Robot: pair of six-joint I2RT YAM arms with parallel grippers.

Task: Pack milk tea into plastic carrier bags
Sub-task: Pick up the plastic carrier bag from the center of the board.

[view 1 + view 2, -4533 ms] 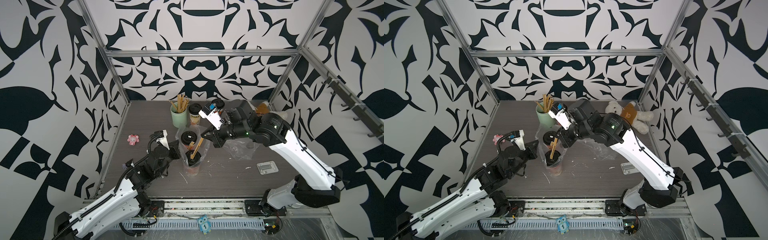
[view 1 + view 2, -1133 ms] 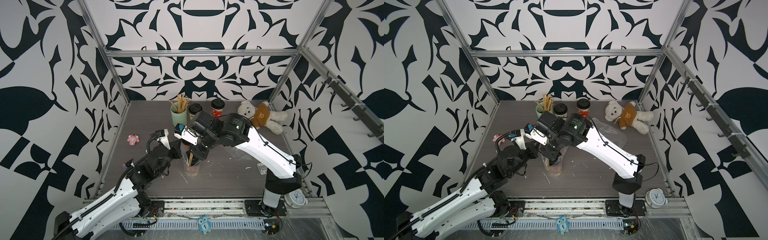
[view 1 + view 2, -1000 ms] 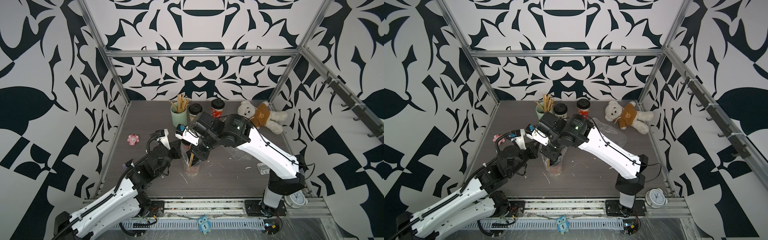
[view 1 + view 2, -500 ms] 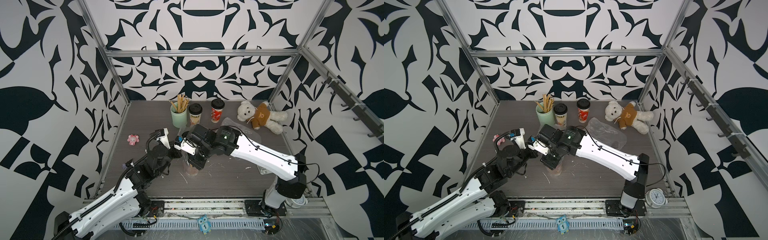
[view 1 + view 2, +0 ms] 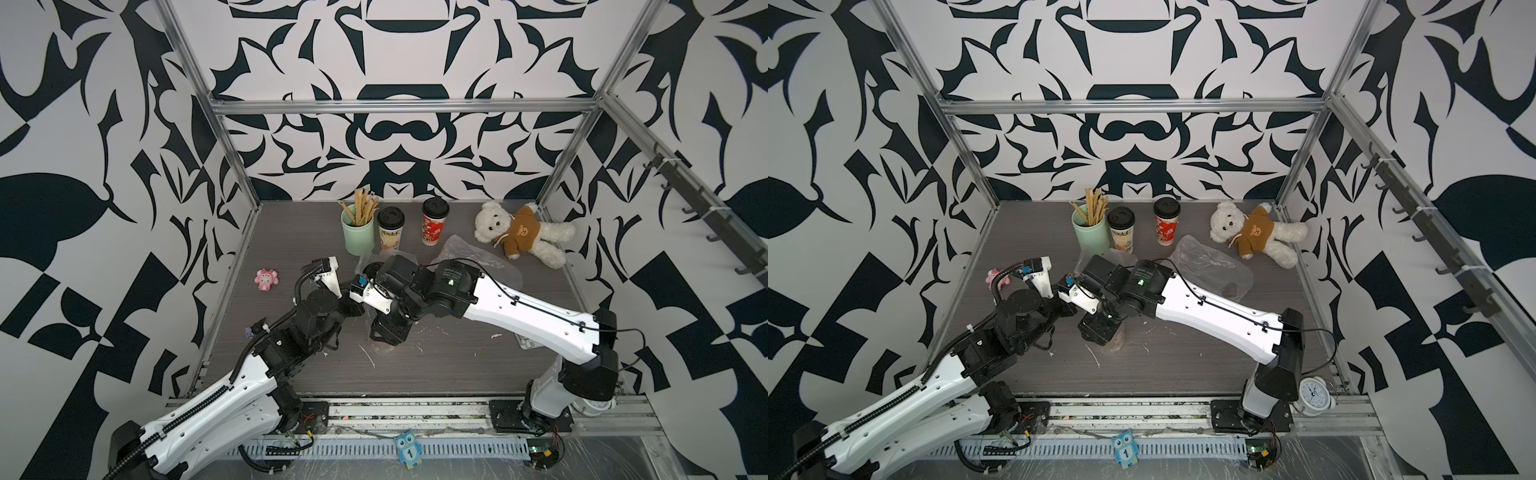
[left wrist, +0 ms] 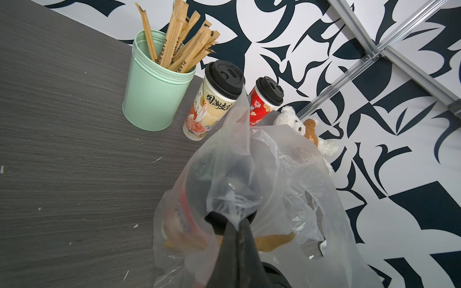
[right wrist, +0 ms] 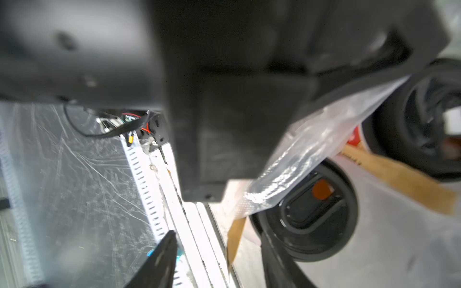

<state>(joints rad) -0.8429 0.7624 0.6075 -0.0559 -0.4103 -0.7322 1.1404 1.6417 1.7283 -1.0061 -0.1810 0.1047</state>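
In the left wrist view my left gripper (image 6: pixel 237 220) is shut on a handle of a clear plastic carrier bag (image 6: pixel 282 174) and holds it up. Two milk tea cups stand in that bag; their black lids (image 7: pixel 309 212) show in the right wrist view, with a brown stick (image 7: pixel 234 239) lying across them. My right gripper (image 7: pixel 217 239) hangs open just over the bag's mouth, and the stick's tip lies between its fingers. A cream-yellow cup (image 5: pixel 390 232) and a red cup (image 5: pixel 434 224) stand at the back. A second bag (image 5: pixel 478 257) lies flat.
A mint-green holder (image 5: pixel 357 232) of brown sticks stands beside the cream-yellow cup. A teddy bear (image 5: pixel 519 232) lies at the back right, a small pink toy (image 5: pixel 266 278) at the left. An alarm clock (image 5: pixel 1312 390) sits by the right arm's base.
My right arm has swung down and forward over the bagged cups, and its jaws have opened. The left gripper has stayed shut on the bag handle.
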